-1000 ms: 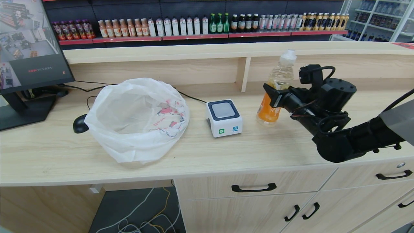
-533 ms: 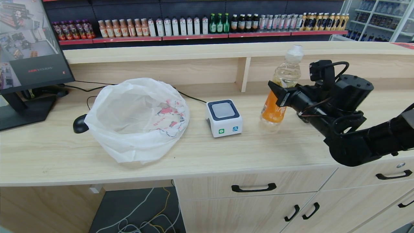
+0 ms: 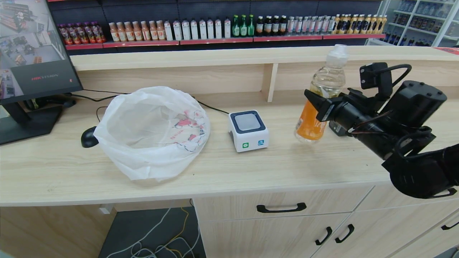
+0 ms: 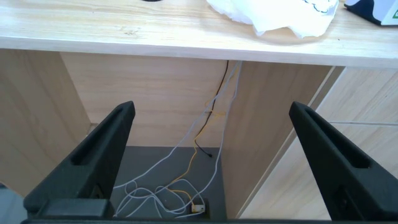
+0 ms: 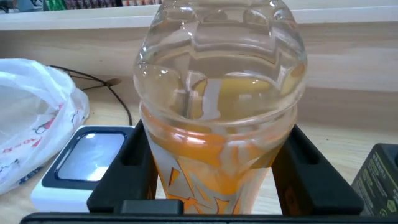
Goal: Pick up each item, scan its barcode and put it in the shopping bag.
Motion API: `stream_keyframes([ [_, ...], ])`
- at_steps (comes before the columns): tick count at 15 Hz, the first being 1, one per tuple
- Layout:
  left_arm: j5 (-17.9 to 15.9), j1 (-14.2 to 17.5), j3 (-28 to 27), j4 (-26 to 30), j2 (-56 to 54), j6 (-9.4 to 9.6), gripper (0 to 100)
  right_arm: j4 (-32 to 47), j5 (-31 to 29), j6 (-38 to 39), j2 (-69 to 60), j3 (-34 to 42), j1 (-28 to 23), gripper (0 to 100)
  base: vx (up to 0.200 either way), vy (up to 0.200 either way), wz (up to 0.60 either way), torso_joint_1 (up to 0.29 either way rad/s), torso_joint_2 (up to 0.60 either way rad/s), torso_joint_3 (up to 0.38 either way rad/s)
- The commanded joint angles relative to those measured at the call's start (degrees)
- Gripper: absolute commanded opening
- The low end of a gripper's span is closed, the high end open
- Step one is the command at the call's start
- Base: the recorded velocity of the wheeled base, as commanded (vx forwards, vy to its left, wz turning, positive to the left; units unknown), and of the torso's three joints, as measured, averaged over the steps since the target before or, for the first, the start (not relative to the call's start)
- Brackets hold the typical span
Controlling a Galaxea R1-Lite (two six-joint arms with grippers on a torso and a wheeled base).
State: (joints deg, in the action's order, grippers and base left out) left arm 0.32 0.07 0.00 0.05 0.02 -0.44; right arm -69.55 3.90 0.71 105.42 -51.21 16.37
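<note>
Wood counter (image 3: 215, 168), drink shelves (image 3: 215, 38) behind. Shopping bag (image 3: 150, 132) left side, scanner (image 3: 248, 130) middle. Right gripper (image 3: 319, 103) clamps bottle (image 3: 311, 122); left gripper (image 4: 211, 112) wide apart.

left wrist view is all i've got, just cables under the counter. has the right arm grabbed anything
Observer: Yes, the right gripper is shut on a bottle of orange drink, to the right of the scanner.
Operator: is it upright
Observer: No, it is tilted, with its cap leaning toward the robot's right.
Operator: what's on the other side of the scanner, i only see a white edge
Observer: The shopping bag sits there on the counter with its mouth open upward. I see nothing inside it.
</note>
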Motion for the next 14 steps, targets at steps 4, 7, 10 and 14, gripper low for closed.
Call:
stream_keyframes([
  [4, 0.03, 0.01, 0.00, -0.05, -0.02, 0.00, 100, -0.06, 0.32, -1.94, -10.68, 11.75, 0.24, 0, 0.000, 0.000, 0.00, 0.000, 0.00, 0.000],
  [7, 0.03, 0.01, 0.00, -0.05, -0.02, -0.09, 100, -0.15, 0.23, -4.31, -14.98, 17.02, 1.29, 0, 0.000, 0.000, 0.00, 0.000, 0.00, 0.000],
  [10, 0.03, 0.01, 0.00, -0.05, -0.02, 0.00, 100, -2.35, -0.12, -4.49, -19.73, 25.46, 2.79, 0, 0.000, 0.000, 0.00, 0.000, 0.00, 0.000],
  [14, 0.03, 0.01, 0.00, -0.05, -0.02, -0.09, 100, -8.76, -0.21, -6.60, -23.51, 33.90, 4.72, 0, 0.000, 0.000, 0.00, 0.000, 0.00, 0.000],
])
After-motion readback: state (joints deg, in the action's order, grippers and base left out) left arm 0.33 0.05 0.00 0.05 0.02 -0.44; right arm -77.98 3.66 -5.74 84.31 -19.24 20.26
